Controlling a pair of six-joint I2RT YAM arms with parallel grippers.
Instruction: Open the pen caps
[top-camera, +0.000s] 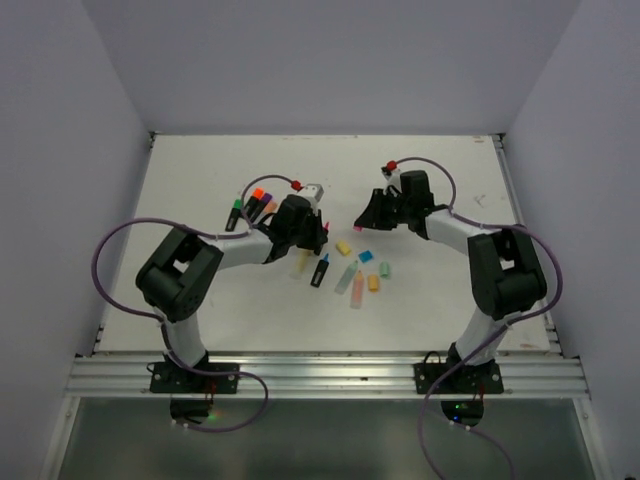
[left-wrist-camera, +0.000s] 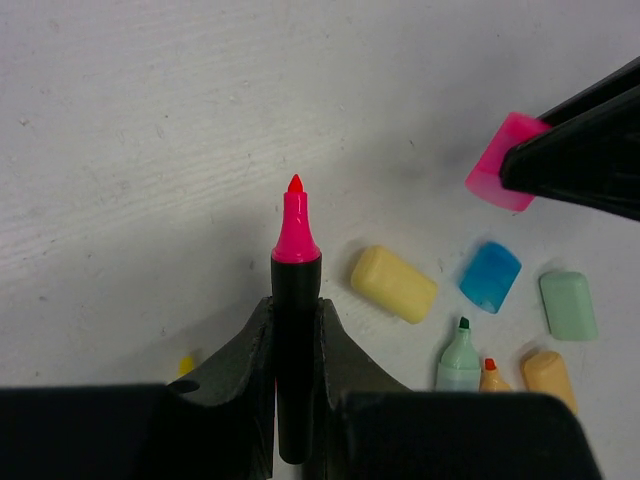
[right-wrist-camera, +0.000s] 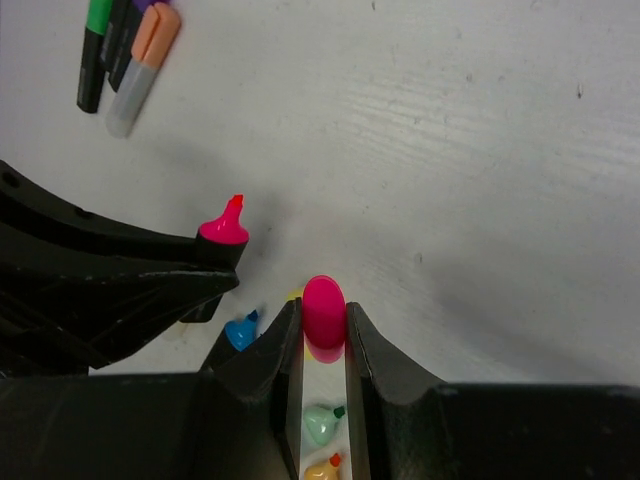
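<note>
Gripping the black plastic pen with the bare pink tip (left-wrist-camera: 295, 245), the left fingers (left-wrist-camera: 255, 345) are closed tight on its barrel above the white tabletop (left-wrist-camera: 150, 120); further right, the right fingers (right-wrist-camera: 283, 350) pinch the separated blocky pink plastic cap (right-wrist-camera: 323, 310).

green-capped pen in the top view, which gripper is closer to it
Left. The left gripper, holding the pink pen, sits close on the right of the green-capped pen; the right gripper, holding the pink cap, is farther right beyond it.
</note>
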